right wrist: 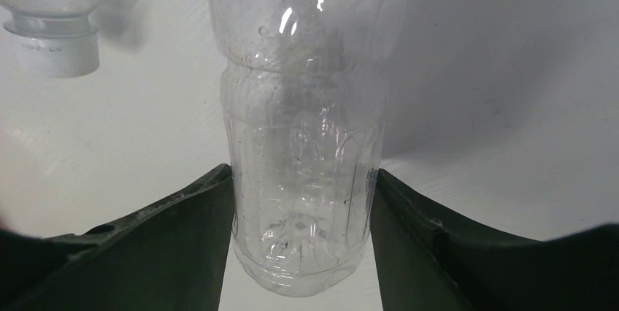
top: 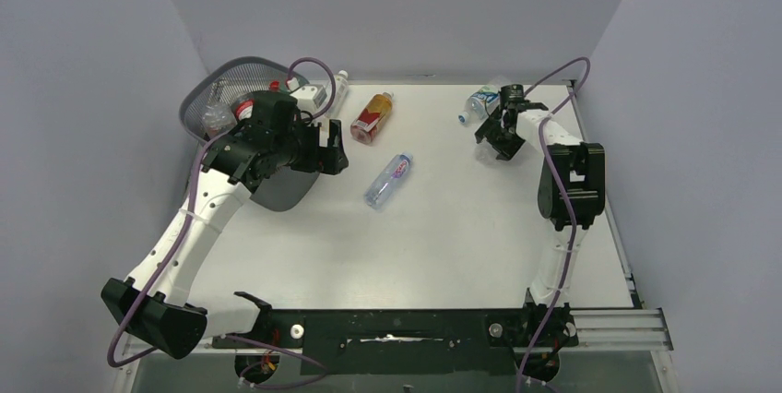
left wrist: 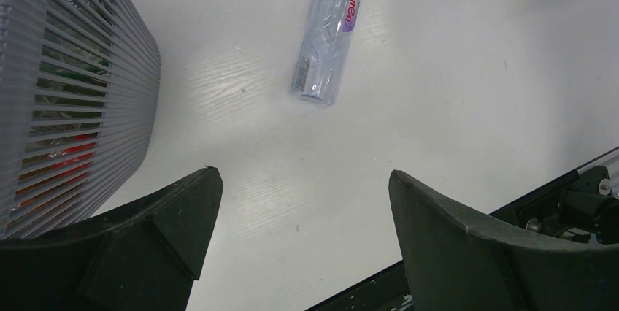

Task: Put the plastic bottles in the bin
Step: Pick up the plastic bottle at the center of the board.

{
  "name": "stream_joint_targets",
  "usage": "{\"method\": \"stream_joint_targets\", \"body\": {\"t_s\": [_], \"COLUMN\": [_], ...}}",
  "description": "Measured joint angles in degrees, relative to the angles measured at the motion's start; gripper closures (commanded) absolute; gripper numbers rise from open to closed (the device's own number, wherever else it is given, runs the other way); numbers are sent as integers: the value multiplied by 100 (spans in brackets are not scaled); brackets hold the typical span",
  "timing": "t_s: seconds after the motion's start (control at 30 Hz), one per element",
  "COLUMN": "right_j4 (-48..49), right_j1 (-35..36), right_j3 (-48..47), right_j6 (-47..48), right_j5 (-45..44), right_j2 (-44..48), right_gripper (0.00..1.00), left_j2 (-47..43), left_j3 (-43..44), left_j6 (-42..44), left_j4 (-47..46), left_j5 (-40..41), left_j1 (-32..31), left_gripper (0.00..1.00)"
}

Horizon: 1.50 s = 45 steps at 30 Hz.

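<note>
the right hand [right wrist: 301,205] pinches a clear bottle [right wrist: 299,106] at the far right of the bench [top: 443,236], while the left hand [left wrist: 303,187], spread and empty, hangs beside the bin [top: 221,72], with an amber bottle [top: 373,116] and a blue-capped bottle [top: 388,179] lying between them.

One bin [top: 207,89]. Five plastic bottles [top: 388,179] outside it: one amber bottle [top: 373,116], four clear. More inside, uncountable. Two arms: left arm [top: 198,218], right arm [top: 572,181].
</note>
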State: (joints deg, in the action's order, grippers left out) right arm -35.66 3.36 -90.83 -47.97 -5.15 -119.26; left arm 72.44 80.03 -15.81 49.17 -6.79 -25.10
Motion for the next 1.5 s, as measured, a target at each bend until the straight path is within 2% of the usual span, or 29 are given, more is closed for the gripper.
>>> {"method": "stream_joint_targets", "body": {"t_s": [0.17,0.33,0.5,0.67,0.87,0.97,1.23,1.5], "right_j4": [310,404,468,463,186,44,-306,-382], "right_j1": [52,372,1268,2304,3427,3720,3803,3799], "right_j3": [385,1484,2736,3523,3766,3781,3777,3585], "right_j6": [61,76,-17,-249,-590,-680,-619,-203], "right_j5": [-44,-249,-439,-566,-835,-927,-994,-525], "right_j2": [201,1027,2273,3359,4457,4979,6089,6275], "right_gripper": [48,48,47,46,45,45,44,45], "left_j2": [2,2,0,0,0,0,-195,-201], "left_j3": [0,-20,-164,-267,-363,-404,-955,-1180], "left_j6": [-2,-4,-28,-186,-616,-850,-1823,-2638], "left_j4": [61,92,98,28,-256,-452,-1563,-2658], "left_j5": [-13,-22,-122,-380,-925,-1185,-1956,-2083], "left_j1": [-7,-28,-37,-37,-50,-72,-153,-719], "left_gripper": [14,14,14,15,14,14,14,14]}}
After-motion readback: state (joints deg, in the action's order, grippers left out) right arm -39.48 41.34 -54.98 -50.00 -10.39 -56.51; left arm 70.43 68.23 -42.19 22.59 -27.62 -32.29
